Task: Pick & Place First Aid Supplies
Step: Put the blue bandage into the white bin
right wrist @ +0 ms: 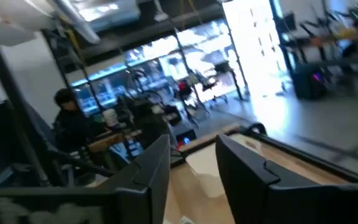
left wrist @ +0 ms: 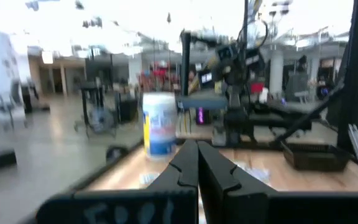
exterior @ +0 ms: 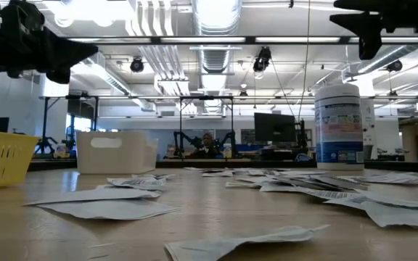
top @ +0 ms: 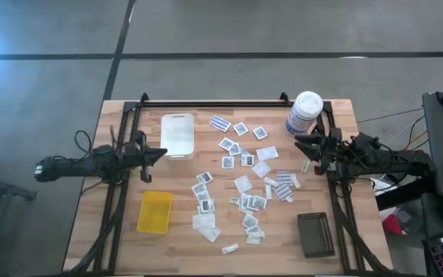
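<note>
While the first aid supplies (top: 246, 178) lay scattered across the middle of the wooden surface (top: 121, 235), both arms hung above its edges with nothing in their grasp. The left gripper (top: 158, 152) sat over the left side, just beside the white tray (top: 178, 133), and its jaws were clenched together, the two dark fingers (left wrist: 182, 168) meeting in the left wrist view. The right gripper (top: 302, 143) was over the right side, below the white canister (top: 305, 112) as the high view showed it, and its jaws stood released with a clear gap between the fingers (right wrist: 154, 165) in the right wrist view.

The packets spread from near the white tray down toward the front edge: white squares with dark centres, a blue-and-white striped strip (top: 220, 123) near the far side, and pale narrow pieces. One small pale strip (top: 305, 165) lay close beneath the right gripper. A yellow tray (top: 154, 212) rested at the front left and a black tray (top: 315, 234) at the front right, both apart from the scatter. A person (right wrist: 73, 121) sat in the room beyond the surface.
</note>
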Available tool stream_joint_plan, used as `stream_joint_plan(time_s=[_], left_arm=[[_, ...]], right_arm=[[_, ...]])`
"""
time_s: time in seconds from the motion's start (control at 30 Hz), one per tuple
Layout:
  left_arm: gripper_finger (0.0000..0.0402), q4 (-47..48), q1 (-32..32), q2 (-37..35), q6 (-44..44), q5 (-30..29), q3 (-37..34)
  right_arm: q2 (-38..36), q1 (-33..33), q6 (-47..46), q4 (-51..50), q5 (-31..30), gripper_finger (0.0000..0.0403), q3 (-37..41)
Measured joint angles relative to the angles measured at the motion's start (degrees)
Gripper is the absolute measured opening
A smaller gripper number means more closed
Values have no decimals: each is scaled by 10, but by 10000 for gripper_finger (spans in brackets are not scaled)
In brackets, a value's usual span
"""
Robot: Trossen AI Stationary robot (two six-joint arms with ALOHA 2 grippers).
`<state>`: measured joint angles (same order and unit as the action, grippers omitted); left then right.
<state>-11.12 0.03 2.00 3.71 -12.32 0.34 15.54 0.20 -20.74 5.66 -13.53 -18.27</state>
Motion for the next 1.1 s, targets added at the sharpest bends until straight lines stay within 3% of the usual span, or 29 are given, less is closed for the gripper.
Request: stream_joint_plan(time_s=[0.27, 0.47, 0.7, 1.1], left_arm=[[0, -60, 0, 2, 76, 0, 3], [0, -58, 1, 33, 75, 1, 10], [0, -36, 14, 102, 41, 3, 46], [0, 21, 55, 224, 29, 3, 125]], right_arm=[[117, 0, -127, -197, 20, 150, -125], [195, 1, -263, -327, 21, 139, -154], [258, 1, -426, -347, 41, 130, -134], [309, -3, -554, -408, 31, 149, -110]])
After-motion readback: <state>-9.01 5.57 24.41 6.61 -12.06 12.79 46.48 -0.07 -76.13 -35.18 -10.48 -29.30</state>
